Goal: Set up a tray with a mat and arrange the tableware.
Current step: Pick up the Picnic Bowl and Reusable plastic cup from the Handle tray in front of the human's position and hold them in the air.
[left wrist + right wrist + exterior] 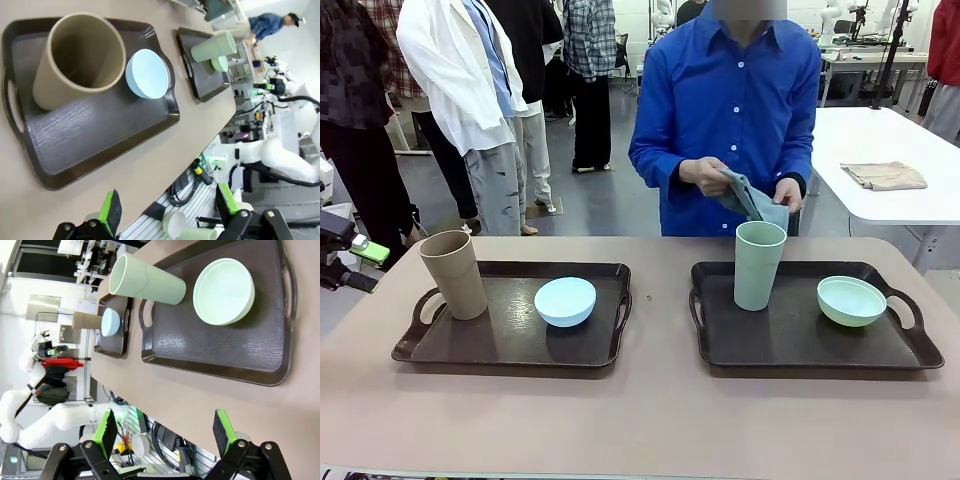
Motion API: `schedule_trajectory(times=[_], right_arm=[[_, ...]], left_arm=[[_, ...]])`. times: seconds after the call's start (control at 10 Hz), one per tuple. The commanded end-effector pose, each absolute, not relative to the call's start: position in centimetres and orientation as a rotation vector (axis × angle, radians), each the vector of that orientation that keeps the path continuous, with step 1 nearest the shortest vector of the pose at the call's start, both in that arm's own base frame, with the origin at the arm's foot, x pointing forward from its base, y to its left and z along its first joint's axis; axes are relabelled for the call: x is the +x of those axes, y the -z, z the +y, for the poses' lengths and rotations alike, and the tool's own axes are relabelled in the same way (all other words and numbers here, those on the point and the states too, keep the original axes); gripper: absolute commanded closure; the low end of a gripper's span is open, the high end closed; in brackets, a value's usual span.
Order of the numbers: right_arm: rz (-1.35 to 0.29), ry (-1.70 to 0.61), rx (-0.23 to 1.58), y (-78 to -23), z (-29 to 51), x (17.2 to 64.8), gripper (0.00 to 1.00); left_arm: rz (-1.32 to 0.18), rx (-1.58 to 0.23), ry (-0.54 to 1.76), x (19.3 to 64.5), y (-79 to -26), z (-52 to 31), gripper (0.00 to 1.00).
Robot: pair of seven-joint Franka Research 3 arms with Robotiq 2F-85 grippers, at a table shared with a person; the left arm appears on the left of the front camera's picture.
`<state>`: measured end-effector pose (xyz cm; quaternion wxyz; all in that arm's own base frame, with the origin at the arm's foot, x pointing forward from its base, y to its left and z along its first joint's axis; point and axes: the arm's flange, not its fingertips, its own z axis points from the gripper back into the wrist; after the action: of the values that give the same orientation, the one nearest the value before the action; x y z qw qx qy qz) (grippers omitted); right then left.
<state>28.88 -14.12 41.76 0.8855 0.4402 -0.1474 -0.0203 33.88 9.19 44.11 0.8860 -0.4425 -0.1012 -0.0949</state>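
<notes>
My left gripper (169, 205) and right gripper (165, 429) both gape, empty; the person grips a folded grey-blue mat (752, 200) beyond the pale green cup (759, 265).

Near table (640, 420) strip free; tan cup (453, 275), green cup (759, 266) stand tall, likely obstructing.

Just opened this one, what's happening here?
A person at the far side holds a folded grey cloth in both hands. The left tray carries the tan cup and light blue bowl; the right tray carries the pale green cup and pale green bowl. The left tool and right tool hang open near the edge of the table.
</notes>
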Motion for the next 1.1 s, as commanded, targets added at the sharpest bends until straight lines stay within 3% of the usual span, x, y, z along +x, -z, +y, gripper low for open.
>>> schedule_trajectory(times=[0.0,0.3,0.7,1.0], right_arm=[[-0.317,0.083,0.831,-43.4,-14.3,29.1,0.0],[-0.286,0.091,0.558,-49.2,-11.9,30.3,0.0],[-0.129,0.163,0.34,-49.6,-5.9,37.1,0.0],[-0.086,0.243,0.266,-47.7,-2.2,41.9,0.0]], left_arm=[[-0.254,-0.851,0.304,34.3,-45.8,7.7,0.0],[-0.431,-0.634,0.677,36.1,-51.6,0.1,0.0],[-0.594,-0.423,1.046,40.3,-54.8,-12.4,0.0],[-0.8,-0.346,1.062,42.6,-53.0,-21.3,0.0]])
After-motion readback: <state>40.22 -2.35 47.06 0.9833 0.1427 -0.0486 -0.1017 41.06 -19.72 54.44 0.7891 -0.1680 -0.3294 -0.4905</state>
